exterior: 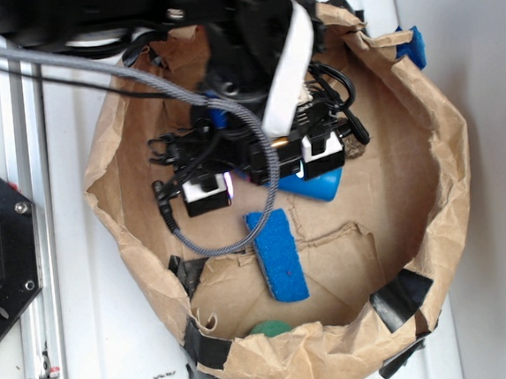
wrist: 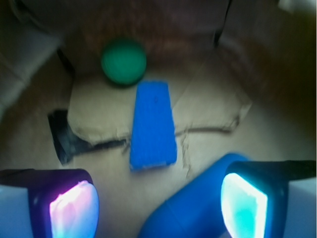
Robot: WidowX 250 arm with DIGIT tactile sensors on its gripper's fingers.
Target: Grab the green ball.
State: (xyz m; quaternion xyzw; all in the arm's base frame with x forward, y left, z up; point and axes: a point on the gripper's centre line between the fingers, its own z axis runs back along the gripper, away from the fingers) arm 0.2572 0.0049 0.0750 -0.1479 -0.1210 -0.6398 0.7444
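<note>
Where the paper wall folds inward at the near rim, the green ball (exterior: 270, 328) is seen half hidden in the exterior view, resting on the cardboard floor (exterior: 386, 195) of the brown paper enclosure (exterior: 448, 137); in the wrist view the green ball (wrist: 123, 61) is shown whole, round and matte. Just beside the ball, apart from it by a small gap, a blue sponge (wrist: 152, 125) is laid flat with one short end turned toward the ball. Beyond the sponge's far end a blue bottle (wrist: 193, 208) is lying on its side, partly beneath one lit finger. The gripper (wrist: 158, 203) is held well apart from the ball — past the sponge — and its jaws are spread wide with nothing between them. Black tape (exterior: 402, 296) is stuck along the wall near the ball.
</note>
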